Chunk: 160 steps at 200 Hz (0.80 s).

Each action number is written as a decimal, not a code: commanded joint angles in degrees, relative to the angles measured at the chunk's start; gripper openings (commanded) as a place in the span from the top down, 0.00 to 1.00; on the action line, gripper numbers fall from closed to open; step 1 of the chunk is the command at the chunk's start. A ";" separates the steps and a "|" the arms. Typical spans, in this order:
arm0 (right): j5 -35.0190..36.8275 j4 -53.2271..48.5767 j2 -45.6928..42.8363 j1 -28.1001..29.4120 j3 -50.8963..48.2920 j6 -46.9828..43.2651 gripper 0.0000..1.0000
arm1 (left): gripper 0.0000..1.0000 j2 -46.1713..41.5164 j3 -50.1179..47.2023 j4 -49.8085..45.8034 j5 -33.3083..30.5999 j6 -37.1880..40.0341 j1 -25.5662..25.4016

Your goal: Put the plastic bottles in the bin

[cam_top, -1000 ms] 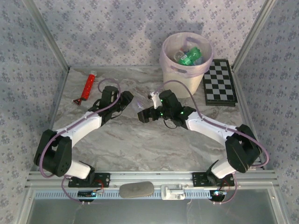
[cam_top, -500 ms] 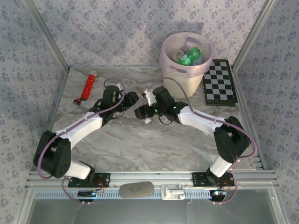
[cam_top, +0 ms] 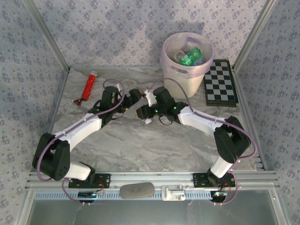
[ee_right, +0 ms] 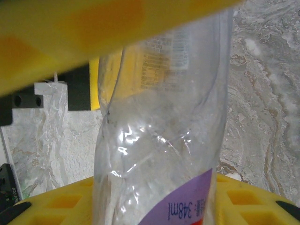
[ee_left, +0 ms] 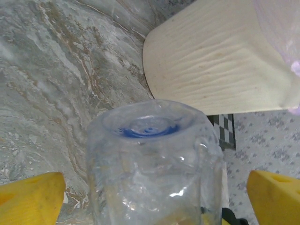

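A clear plastic bottle (ee_right: 159, 140) with a purple label is pinched between the yellow fingers of my right gripper (ee_right: 157, 126), which is shut on it. In the left wrist view the same bottle (ee_left: 154, 159) points its blue-tinted end at the camera. My left gripper (ee_left: 152, 201) stands open, its fingers (ee_left: 28, 199) wide apart on either side and off the plastic. Seen from above, the left gripper (cam_top: 135, 97) and right gripper (cam_top: 143, 111) meet at mid-table, left of the bin (cam_top: 165, 52). Several bottles (cam_top: 190, 57), some green, lie inside the bin.
A red tube with a white cap (cam_top: 88, 86) lies at the back left. A checkerboard (cam_top: 220, 83) lies right of the bin. The bin's cream wall (ee_left: 211, 61) rises just beyond the left gripper. Patterned walls enclose the marble table (cam_top: 140, 145).
The right arm swung left to the bottle and its gripper closed on it. The left gripper, shut on the bottle before, has opened wide.
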 commanded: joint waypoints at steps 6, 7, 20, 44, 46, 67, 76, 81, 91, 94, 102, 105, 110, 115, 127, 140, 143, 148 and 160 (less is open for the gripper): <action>3.11 -4.52 -2.63 -1.77 2.06 -2.36 0.53 | 0.00 -4.63 -1.28 -1.74 -2.04 2.04 3.63; 3.22 -4.76 -2.74 -1.87 2.07 -2.43 0.53 | 0.00 -4.75 -1.32 -1.88 -2.14 2.14 3.79; 4.87 -7.13 -3.90 -3.36 4.20 -3.34 0.53 | 0.00 -6.29 -1.50 -4.12 -3.51 3.65 5.77; 8.43 -11.20 -6.32 -6.38 7.68 -4.59 0.53 | 0.00 -8.54 -2.10 -7.39 -5.69 6.52 8.61; 8.78 -11.55 -6.48 -6.65 8.02 -4.60 0.53 | 0.00 -8.60 -2.19 -7.56 -5.73 6.78 8.86; 11.96 -14.61 -7.80 -9.90 12.88 -4.31 0.53 | 0.00 -9.48 -3.33 -8.59 -6.17 8.06 10.17; 12.07 -15.50 -7.95 -11.61 15.39 -3.80 0.53 | 0.00 -9.65 -3.99 -8.61 -6.13 8.14 10.41; 12.07 -15.85 -7.95 -12.43 16.80 -3.50 0.53 | 0.00 -9.70 -4.37 -8.61 -6.15 8.21 10.45; 12.20 -15.88 -7.86 -14.13 19.24 -3.05 0.53 | 0.00 -9.70 -5.03 -8.37 -6.11 8.15 10.46; 12.28 -15.75 -7.78 -14.54 19.95 -2.90 0.53 | 0.00 -9.63 -5.28 -8.28 -6.00 8.06 10.46; 13.04 -15.54 -7.40 -15.70 21.86 -2.56 0.53 | 0.00 -9.56 -5.79 -8.04 -5.88 7.95 10.46; 13.44 -15.62 -7.20 -16.05 22.66 -2.38 0.53 | 0.00 -9.53 -6.08 -7.96 -5.84 7.95 10.46; 14.12 -15.80 -6.71 -16.69 24.04 -2.09 0.53 | 0.00 -9.45 -6.34 -7.79 -5.83 7.82 10.46; 14.66 -15.95 -6.07 -17.39 25.45 -1.78 0.53 | 0.00 -9.44 -6.67 -7.59 -5.70 7.71 10.46; 15.89 -15.72 -4.49 -19.02 28.53 -0.91 0.53 | 0.00 -9.35 -7.40 -7.08 -5.48 7.42 10.46; 16.75 -14.90 -2.28 -20.86 31.46 0.77 0.53 | 0.00 -9.34 -7.94 -6.85 -5.30 7.42 10.46; 16.78 -14.69 -1.71 -21.32 32.18 1.18 0.53 | 0.00 -9.35 -8.03 -6.85 -5.23 7.38 10.46; 16.83 -14.43 -0.62 -21.95 33.45 1.72 0.53 | 0.00 -9.35 -8.13 -6.85 -5.17 7.49 10.46; 17.56 -14.20 2.01 -22.82 37.17 2.20 0.53 | 0.00 -9.51 -8.31 -6.98 -4.87 7.78 10.46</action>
